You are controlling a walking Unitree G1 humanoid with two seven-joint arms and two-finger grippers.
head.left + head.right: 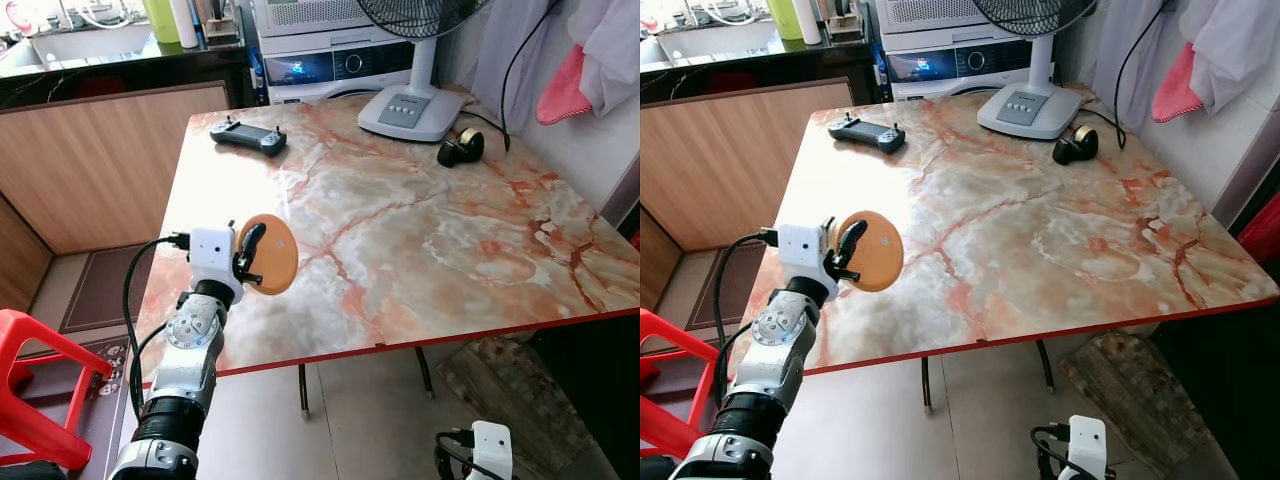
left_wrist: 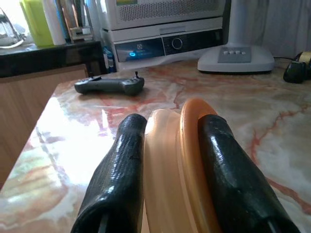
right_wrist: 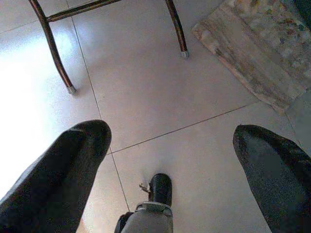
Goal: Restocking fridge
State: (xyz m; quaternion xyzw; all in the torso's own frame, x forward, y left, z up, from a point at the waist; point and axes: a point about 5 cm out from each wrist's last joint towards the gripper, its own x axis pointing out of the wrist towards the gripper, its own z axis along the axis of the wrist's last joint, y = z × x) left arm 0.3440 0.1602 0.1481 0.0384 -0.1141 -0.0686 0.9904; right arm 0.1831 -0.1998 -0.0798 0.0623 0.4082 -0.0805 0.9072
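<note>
Between the left gripper's [image 1: 256, 252] closed jaws sits an orange disc [image 1: 275, 254], edge-on.

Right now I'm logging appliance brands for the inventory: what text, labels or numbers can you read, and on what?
Nothing reads clearly.
Appliance panel: a small brand mark by the dial, too blurred to read.
Fan base: buttons, no legible marks.
Handheld controller: no readable text.
Orange disc in the left gripper: no print visible.
</note>
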